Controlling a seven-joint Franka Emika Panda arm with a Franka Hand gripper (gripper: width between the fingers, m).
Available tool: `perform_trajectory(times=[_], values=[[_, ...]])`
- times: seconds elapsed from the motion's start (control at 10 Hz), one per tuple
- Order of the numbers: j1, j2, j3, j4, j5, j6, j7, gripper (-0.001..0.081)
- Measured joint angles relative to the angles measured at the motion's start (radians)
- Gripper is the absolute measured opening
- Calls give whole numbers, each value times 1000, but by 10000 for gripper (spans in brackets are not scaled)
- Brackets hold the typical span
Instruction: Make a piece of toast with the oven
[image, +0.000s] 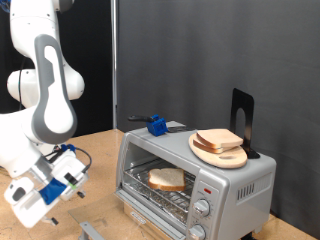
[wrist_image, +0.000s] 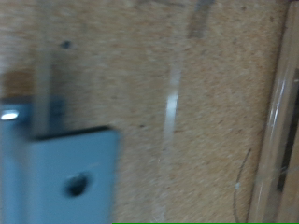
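Toast (image: 166, 179) is inside the oven (image: 196, 182), lying flat on the wire rack (image: 158, 189), visible through the front opening. Oven sits on the wooden table (image: 100, 145) at the exterior view's right; two knobs (image: 200, 216) stacked at its front right corner. On the oven roof: round wooden board (image: 220, 150) with the remaining slices (image: 219, 140) stacked on it, a black stand (image: 243, 121) just behind the board, and a blue-handled tool (image: 156, 124) near the roof's left end. Gripper (image: 48, 190) is low at the exterior view's lower left, well apart from the oven and angled down toward the table. Nothing visible between its fingers, but finger spacing can't be read from either view. Wrist view is blurred: particle-board surface close up, one blue-grey metal bracket (wrist_image: 70, 173) in frame, no toast in it.
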Motion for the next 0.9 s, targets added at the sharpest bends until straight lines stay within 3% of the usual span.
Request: perform_trajectory(times=[0.5,0.9], values=[[27,2,64,-45,102,55,-50,807],[17,-8,62,-45,106,23,-28,807]])
